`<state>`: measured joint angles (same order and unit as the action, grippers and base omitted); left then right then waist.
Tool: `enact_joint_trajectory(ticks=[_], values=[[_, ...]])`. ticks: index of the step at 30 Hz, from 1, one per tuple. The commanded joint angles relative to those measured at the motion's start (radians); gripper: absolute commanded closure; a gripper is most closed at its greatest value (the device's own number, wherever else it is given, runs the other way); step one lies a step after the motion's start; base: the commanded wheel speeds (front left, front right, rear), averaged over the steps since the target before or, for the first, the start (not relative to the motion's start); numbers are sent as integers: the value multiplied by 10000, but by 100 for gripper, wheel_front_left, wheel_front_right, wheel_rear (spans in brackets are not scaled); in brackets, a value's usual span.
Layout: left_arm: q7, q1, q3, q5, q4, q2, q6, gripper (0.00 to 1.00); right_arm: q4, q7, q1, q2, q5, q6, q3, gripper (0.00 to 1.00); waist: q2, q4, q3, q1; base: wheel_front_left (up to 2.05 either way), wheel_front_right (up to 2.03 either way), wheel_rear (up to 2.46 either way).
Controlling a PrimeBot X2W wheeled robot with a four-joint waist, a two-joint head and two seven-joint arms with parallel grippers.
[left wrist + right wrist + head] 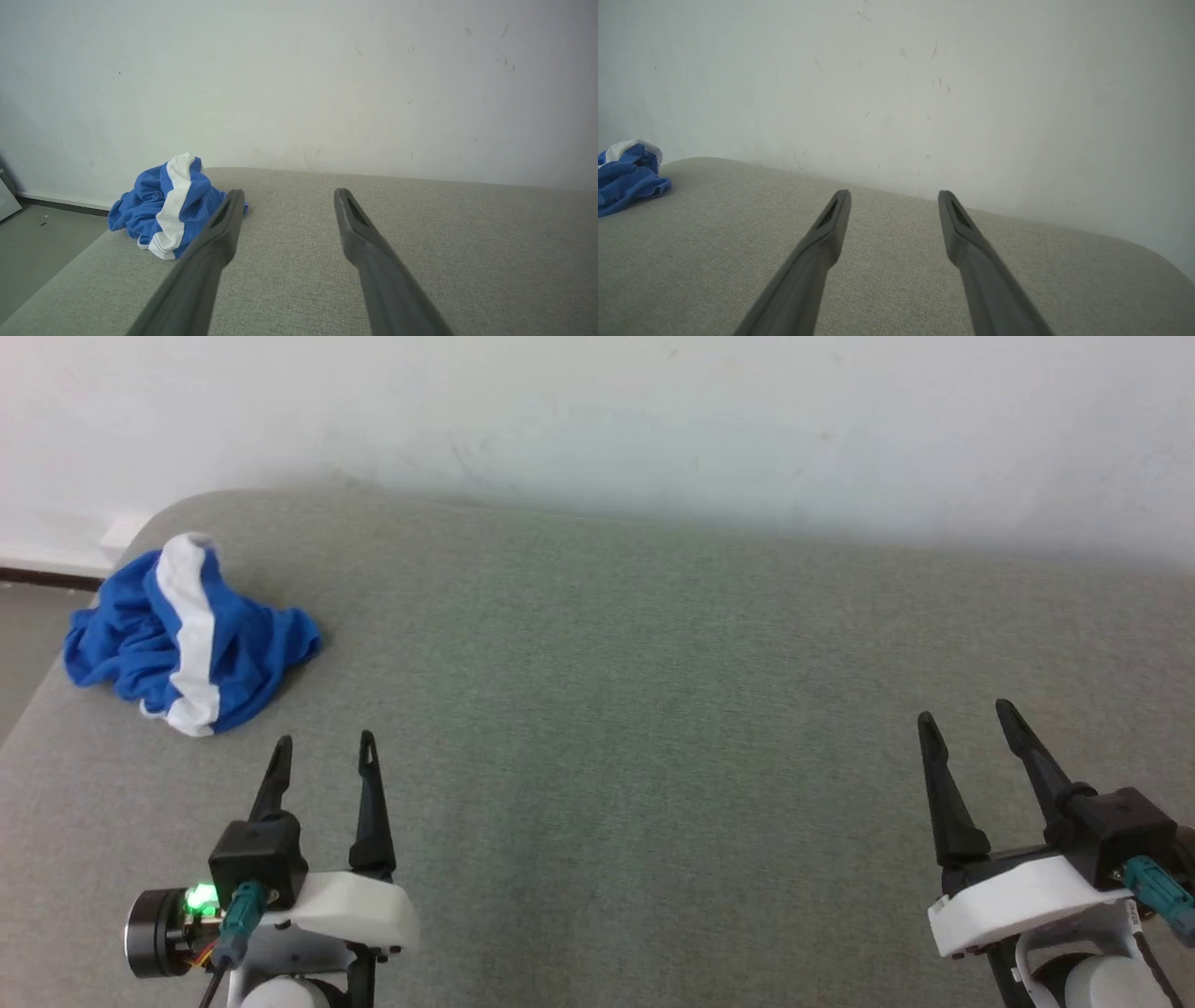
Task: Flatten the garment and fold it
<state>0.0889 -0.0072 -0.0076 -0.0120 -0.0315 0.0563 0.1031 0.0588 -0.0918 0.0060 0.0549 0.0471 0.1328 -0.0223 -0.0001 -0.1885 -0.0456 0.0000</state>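
Crumpled blue shorts (187,635) at far-left corner of grey cushion (653,728), close to edge. Ahead and to left of left gripper (325,740), near but apart; white stripe (191,616) running roughly front-to-back. Left fingers spread wide, empty. Right gripper (966,712) well apart across cushion, likewise wide, empty. Likely left-arm reach first.

We held our left gripper (325,737) low on our left side, its two long dark fingers (211,252) spread wide apart, pointing forward with nothing between them. Our right gripper (963,710) sat low on our right side, just as wide and just as empty, its tips leaning a little leftward in the head view. Behind the fingers showed the left wrist housing (350,905) (a green light (199,898) glowed beside it) and the right wrist housing (1018,891), both white.
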Motion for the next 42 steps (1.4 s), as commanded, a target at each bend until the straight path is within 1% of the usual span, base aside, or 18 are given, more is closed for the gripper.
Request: enact_joint_trajectory(ticks=[1, 16, 22, 27, 34, 37, 42], values=[[129, -165, 56, -94, -70, -14, 116, 0, 117, -109, -65, -19, 36, -8, 19, 0, 0, -280, -79, 0, 0, 0, 0], [424, -273, 460, -215, -182, -31, 455, 0, 291, -401, -97, -24, -29, -10, 40, 0, 0, -1183, -289, 0, 0, 0, 0], [550, -523, 990, -230, -256, -31, 566, 0, 403, -527, -163, -26, -98, -12, 62, 0, 0, -1377, -497, 0, 0, 0, 0], [654, -982, 1602, -302, -217, 84, 552, 0, 532, -631, -231, -28, -199, -12, 48, 0, 1, -1516, -785, 0, 0, 0, 0], [801, -2293, 2450, -462, 117, 474, 350, 0, 765, -777, -548, 21, -515, -13, 95, 0, 1, -1625, -1481, 0, 0, 0, 0], [864, -3042, 2682, -645, 739, 705, 116, 0, 898, -840, -713, 150, -565, -14, 146, 0, 1, -1653, -1824, 0, 0, 0, 0], [969, -4458, 2884, -776, 2235, 1530, -345, 0, 1148, -944, -1026, 450, -782, -15, 197, 0, 1, -1600, -2567, 0, 0, 0, 0]])
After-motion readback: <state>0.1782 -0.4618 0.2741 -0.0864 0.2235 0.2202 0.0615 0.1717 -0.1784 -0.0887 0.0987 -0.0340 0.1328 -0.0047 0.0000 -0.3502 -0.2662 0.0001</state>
